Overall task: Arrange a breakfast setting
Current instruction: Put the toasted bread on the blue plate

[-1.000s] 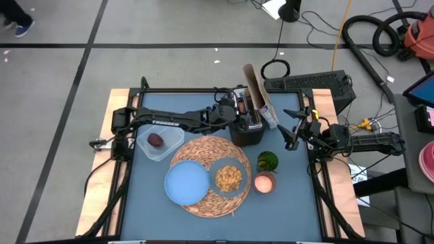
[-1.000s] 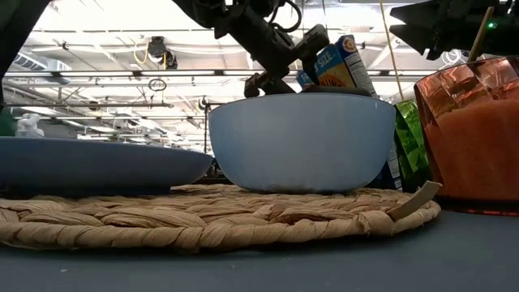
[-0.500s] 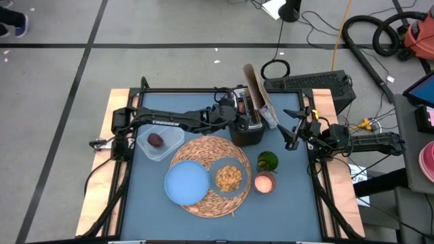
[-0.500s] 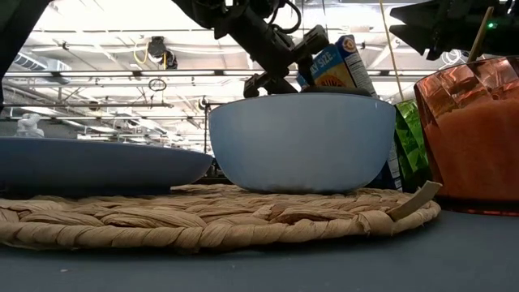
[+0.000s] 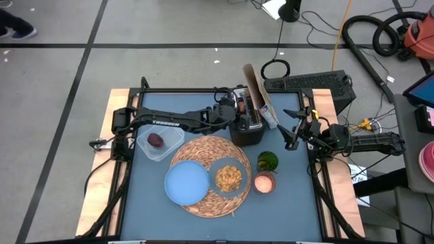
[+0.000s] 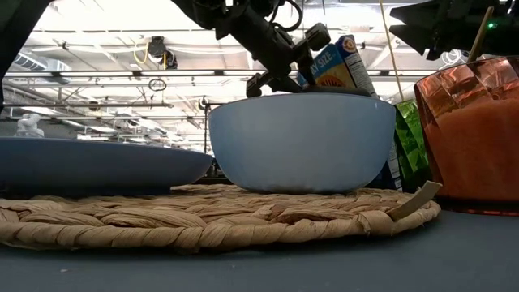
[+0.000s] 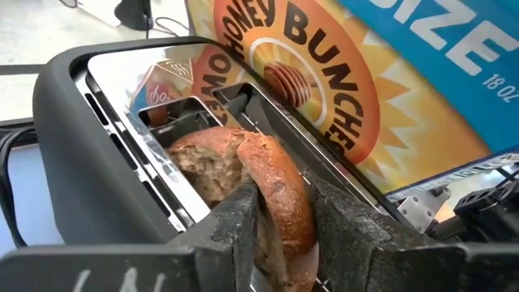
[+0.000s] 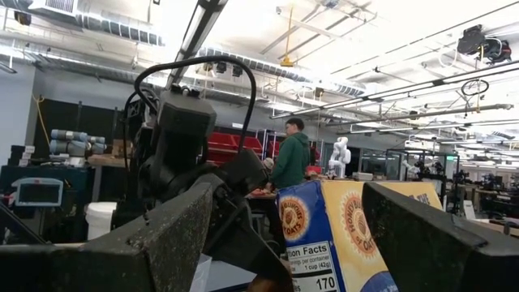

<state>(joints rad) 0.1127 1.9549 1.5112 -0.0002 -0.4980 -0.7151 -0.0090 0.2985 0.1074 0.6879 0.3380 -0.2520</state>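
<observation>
A brown bagel (image 7: 243, 174) stands on edge in a slot of the black-and-silver toaster (image 5: 248, 126) at the table's far middle. My left gripper (image 5: 237, 112) is over the toaster, shut on the bagel. The straw mat (image 5: 211, 198) lies at the near middle. It bears the light-blue plate (image 5: 186, 184) and the light-blue bowl (image 5: 230, 191) of tan cereal (image 5: 228, 177). The orange-pink cup (image 5: 264, 182) stands at the mat's right edge. A dark-red fruit (image 5: 156, 140) lies in a clear tub (image 5: 169, 135) at the left. My right gripper (image 5: 293, 135) hangs open and empty at the right. My left gripper pinches the bagel's upper rim (image 7: 284, 212) between its two fingers (image 7: 235, 231), one on each flat side. The fingers slant down onto it from above and from the table's left. The bagel stands upright, its lower part in the toaster slot (image 7: 174, 122).
A cereal box (image 5: 260, 98) leans just behind and to the right of the toaster. A green object (image 5: 268, 161) lies between toaster and cup. A person stands in the room behind, seen in the right wrist view (image 8: 292, 158).
</observation>
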